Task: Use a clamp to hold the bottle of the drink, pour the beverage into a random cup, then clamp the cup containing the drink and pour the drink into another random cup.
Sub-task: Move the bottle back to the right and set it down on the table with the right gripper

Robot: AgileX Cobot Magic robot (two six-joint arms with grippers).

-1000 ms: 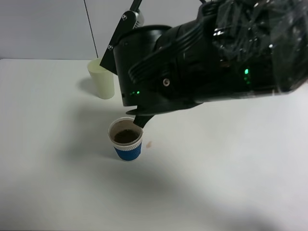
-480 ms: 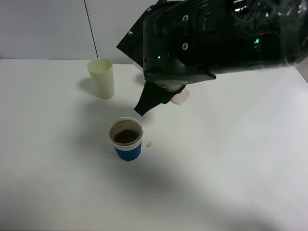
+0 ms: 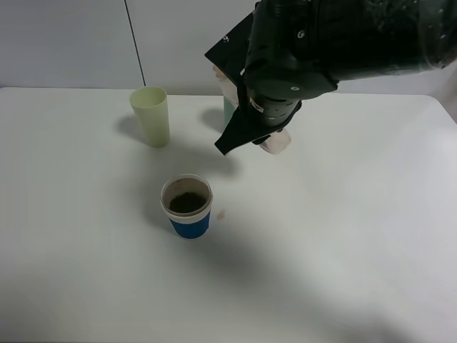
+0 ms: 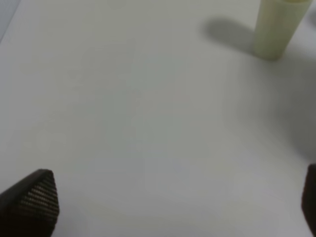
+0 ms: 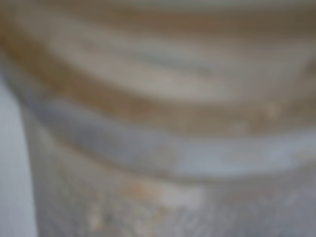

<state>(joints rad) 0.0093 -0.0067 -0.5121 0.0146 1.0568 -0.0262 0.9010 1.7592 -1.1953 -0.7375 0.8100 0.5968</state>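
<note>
Exterior high view was the only one in which the whole table [image 3: 371, 236] was taken in. The blue-banded cup [image 3: 188, 214] was seen standing upright near the middle, with the dark brown beverage [image 3: 187, 202] low inside it and a small brownish spot [image 3: 222, 213] on the table just beside it. The yellow-green tumbler [image 3: 152, 118] was seen upright further back, well apart from that cup. The right gripper [image 3: 246, 132] was seen above the table behind the cup, under the bulky black arm [image 3: 343, 36], with one dark finger pointing down. Only pale parts of the bottle [image 3: 277, 141] were shown on either side of it, and the grip itself could not be made out there.

By the right wrist view the bottle [image 5: 158, 123] was shown so close that the picture was filled by it: blurred clear plastic, crossed by brownish bands and a pale grey ring. The jaws were closed tight on it.

By the left wrist view the left gripper [image 4: 170, 207] was shown spread wide over the white table, with nothing held, and the yellow-green tumbler [image 4: 276, 27] was seen well ahead of it.
</note>
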